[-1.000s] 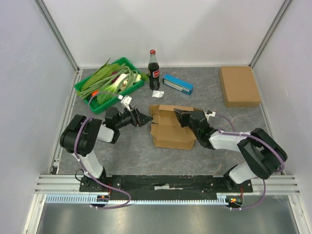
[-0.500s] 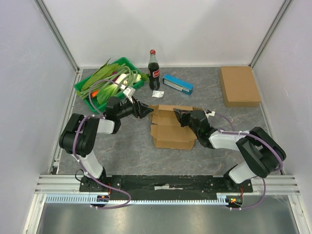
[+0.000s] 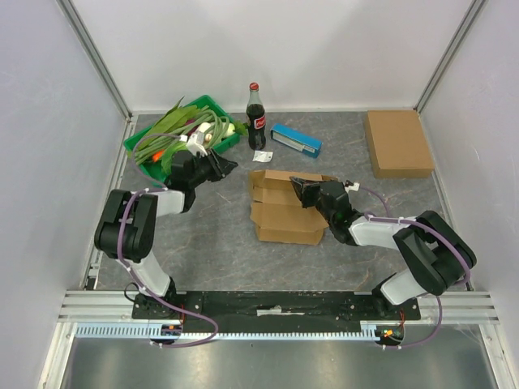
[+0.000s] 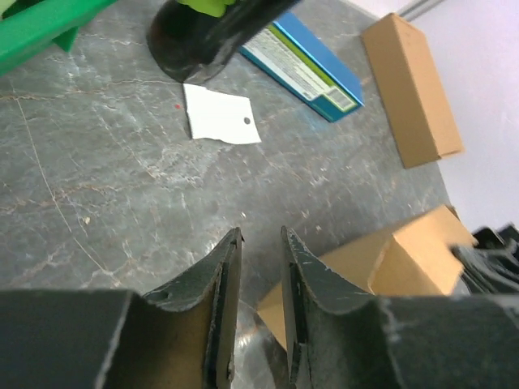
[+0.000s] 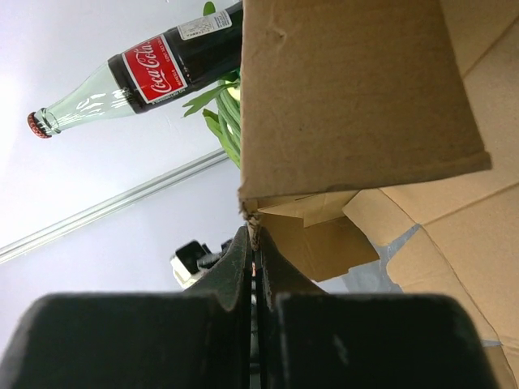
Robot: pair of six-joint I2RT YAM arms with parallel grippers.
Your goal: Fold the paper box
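Top view: paper box (image 3: 284,215) sits in the middle of the table (image 3: 203,251), my right gripper (image 3: 298,185) pinching its far flap (image 3: 280,177), left gripper (image 3: 229,167) off toward the far-left corner, touching nothing. Left wrist: fingers (image 4: 220,292) a narrow gap apart, empty, so I'd bring that hand over to brace the box. Right wrist: jaws pressed tight on the flap edge, so I'd fold slow, no tearing.
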